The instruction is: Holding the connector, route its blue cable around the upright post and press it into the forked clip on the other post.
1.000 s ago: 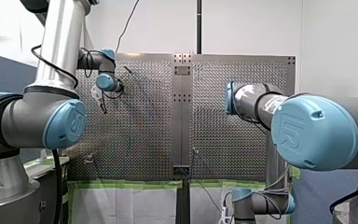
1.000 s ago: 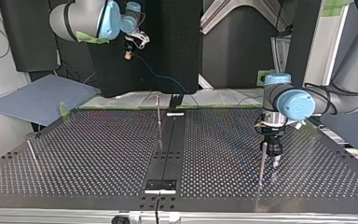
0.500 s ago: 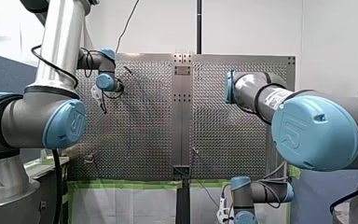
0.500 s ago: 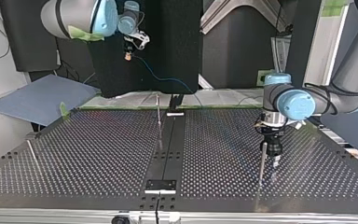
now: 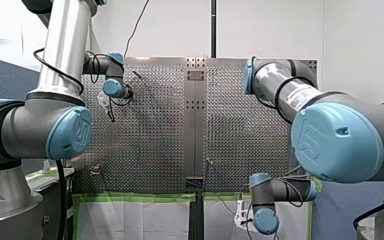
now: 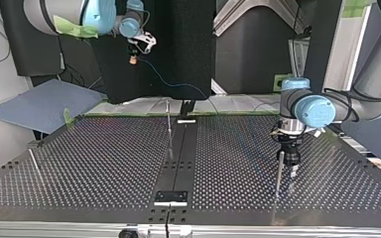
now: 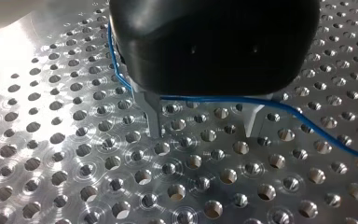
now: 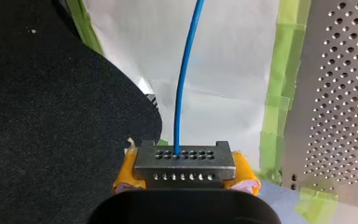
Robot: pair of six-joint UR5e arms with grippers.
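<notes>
My right gripper (image 8: 185, 173) pinches the grey connector (image 8: 185, 158) between yellow pads, high beyond the counter's (image 6: 104, 163) far edge (top view's left); its blue cable (image 8: 182, 79) leads away. My left gripper (image 7: 204, 133), fingers spread, hovers over the counter beside an upright post (image 6: 278, 171).

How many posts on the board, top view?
3 thin metal posts: centre post by the dark middle strip; left post near the view's left edge; third post beside my left gripper. More may be hidden.
</notes>
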